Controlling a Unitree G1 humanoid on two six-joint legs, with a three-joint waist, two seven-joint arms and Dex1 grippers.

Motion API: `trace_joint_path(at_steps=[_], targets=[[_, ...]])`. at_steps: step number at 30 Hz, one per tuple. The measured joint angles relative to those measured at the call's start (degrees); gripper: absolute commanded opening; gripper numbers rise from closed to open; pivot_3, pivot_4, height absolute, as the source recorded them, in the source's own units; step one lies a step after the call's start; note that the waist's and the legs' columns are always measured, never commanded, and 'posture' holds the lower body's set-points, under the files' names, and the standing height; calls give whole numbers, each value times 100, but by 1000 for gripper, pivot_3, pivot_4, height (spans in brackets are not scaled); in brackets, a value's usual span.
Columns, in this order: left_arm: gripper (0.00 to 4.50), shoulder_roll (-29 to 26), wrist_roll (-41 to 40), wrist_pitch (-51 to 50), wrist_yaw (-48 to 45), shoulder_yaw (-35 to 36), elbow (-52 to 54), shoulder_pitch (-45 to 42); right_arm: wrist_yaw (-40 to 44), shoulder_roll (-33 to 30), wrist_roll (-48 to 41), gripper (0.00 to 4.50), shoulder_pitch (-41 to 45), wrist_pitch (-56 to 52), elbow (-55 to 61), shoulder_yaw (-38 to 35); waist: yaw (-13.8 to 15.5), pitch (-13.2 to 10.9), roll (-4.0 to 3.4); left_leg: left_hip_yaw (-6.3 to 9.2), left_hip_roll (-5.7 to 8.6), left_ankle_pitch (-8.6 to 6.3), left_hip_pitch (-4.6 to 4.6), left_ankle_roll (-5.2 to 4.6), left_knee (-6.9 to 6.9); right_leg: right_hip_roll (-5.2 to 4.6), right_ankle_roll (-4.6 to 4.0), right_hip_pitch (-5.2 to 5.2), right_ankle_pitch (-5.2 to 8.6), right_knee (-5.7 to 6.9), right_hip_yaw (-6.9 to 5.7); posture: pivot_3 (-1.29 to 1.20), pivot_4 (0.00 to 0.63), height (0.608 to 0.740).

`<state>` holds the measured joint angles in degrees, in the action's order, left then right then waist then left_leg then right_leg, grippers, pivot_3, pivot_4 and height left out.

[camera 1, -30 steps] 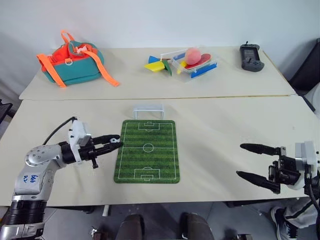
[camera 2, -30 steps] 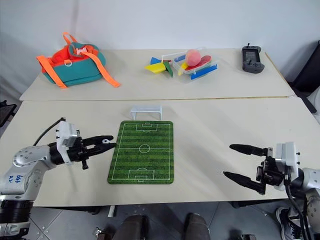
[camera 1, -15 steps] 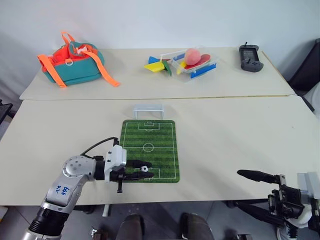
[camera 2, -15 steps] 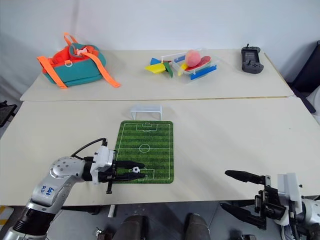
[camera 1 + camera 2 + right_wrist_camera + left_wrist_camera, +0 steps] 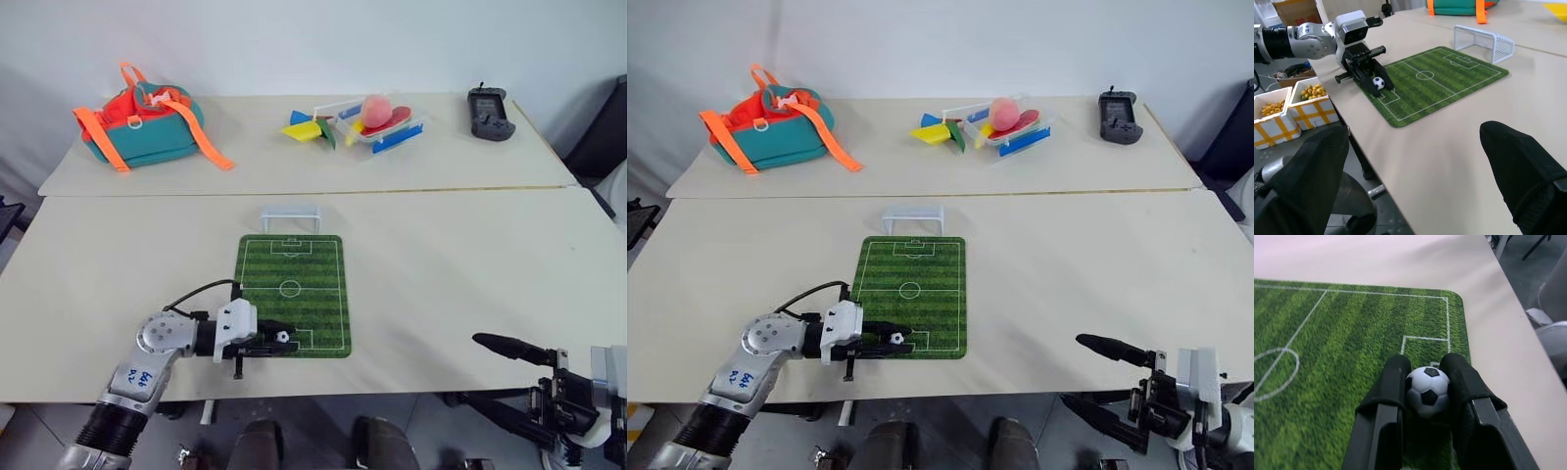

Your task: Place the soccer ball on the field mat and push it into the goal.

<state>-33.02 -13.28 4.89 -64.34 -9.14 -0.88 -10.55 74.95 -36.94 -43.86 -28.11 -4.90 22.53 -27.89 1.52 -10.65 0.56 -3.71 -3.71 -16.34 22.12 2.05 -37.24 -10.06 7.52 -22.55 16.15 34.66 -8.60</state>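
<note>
From my seat I saw the left gripper (image 5: 279, 340) low in the lower left of the head view, its two black fingers clenched on the soccer ball (image 5: 1427, 390); the wrist camera showed the ball pinched between both fingers (image 5: 1391, 384), just over the near penalty box of the field mat (image 5: 306, 277), though I could not tell whether the ball touched the mat, since its underside was hidden by the fingers; in the head view the ball was only a small white speck at the fingertips, at the mat's near edge; the goal (image 5: 290, 216) stood at the mat's far end, above it in the frame, well apart from the ball; the right gripper (image 5: 509, 381) sat at the lower right corner, partly cut off by the frame edge, its fingers spread wide and grasping nothing; along the top of the frame lay a teal and orange bag (image 5: 140, 123), a clear tray of coloured toys (image 5: 377, 125) and a dark handheld controller (image 5: 490, 111), the tray's contents too small to name singly; the table (image 5: 460, 255) carried all of it.
</note>
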Motion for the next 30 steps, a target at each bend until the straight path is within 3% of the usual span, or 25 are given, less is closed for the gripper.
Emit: trace_joint_path(at_steps=[23,30], targets=[[860,30,106,211,56,-59,-6,4,-19,-62,387,4500,483,8,-436,49,0,1,-2,-1,0,0,0,0,-5,0,1,1,0,3,2,0,150,740],[2983,28,13,106,42,-53,18,39,-3,-62,455,4500,597,11,-500,67,-1,3,-6,-2,0,0,-1,0,-5,0,1,0,-1,4,2,0,150,740]])
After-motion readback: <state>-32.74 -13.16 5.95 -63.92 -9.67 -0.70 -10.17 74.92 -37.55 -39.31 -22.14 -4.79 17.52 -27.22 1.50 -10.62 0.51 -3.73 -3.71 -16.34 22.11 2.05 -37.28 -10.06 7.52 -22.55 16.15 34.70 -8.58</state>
